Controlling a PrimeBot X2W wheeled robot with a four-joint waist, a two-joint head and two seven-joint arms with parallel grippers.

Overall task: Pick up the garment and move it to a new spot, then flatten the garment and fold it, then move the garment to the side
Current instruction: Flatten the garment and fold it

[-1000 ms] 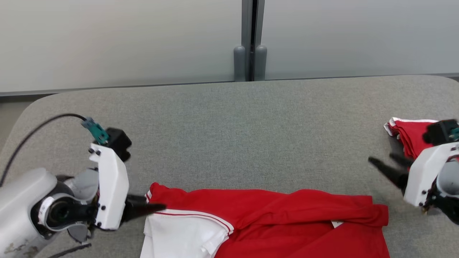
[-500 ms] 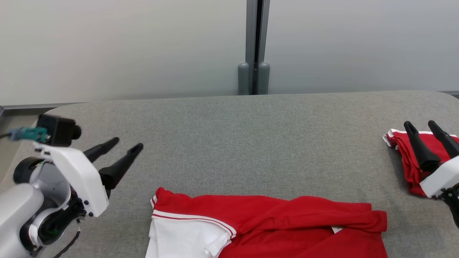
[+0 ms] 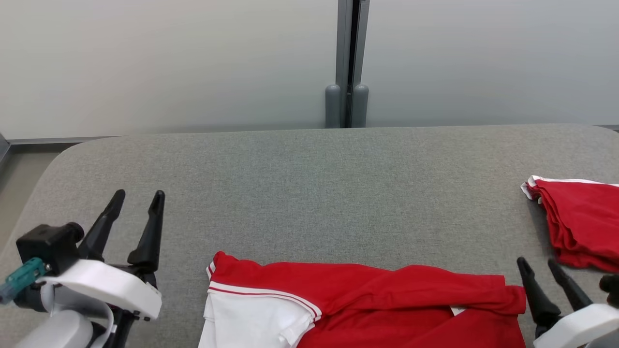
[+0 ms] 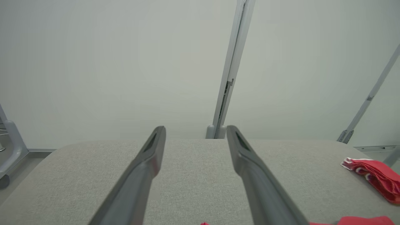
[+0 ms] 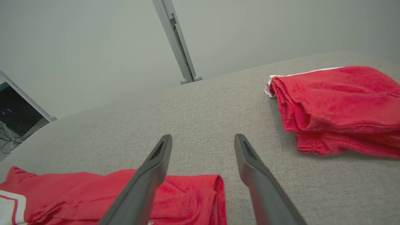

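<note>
Table (image 3: pixel 309 183): grey cloth-covered top, rounded corners, takes up most of head view. Pale wall panels (image 3: pixel 169 63) run behind it.

Garment (image 3: pixel 367 299): biggest item on table. Lies flat-ish at near edge, centre to right; lower part is cut off by bottom of head view. Mostly bright red knit. White section (image 3: pixel 246 324) at its left end, bordered by thin white-red-white trim running diag. Far edge is turned over on itself into a long band w/ soft creases, thicker toward right end. Not neatly squared; right end bunched into a rolled fold. Small white label (image 3: pixel 454 309) peeks out from under band near right end.

Folded red stack (image 3: pixel 580 227): separate pile, far right of table, well apart from garment. Several layers, white edging showing at its far corner.

Left gripper (image 3: pixel 139 194): lower left, over bare table, apart from garment's left end. Fingers spread wide, nothing btwn them, pointing toward wall.

Right gripper (image 3: pixel 537 262): lower right, just beside garment's right end, btwn it and the stack. Fingers spread, nothing pinched. In right wrist view one finger crosses in front of the rolled fold; can't tell if it touches cloth.

Grey post (image 3: pixel 349 63): vertical, btwn panels, two rounded feet at table's back edge.

Dark screen (image 5: pixel 15 109): off table's left side in right wrist view, cables beneath.
</note>
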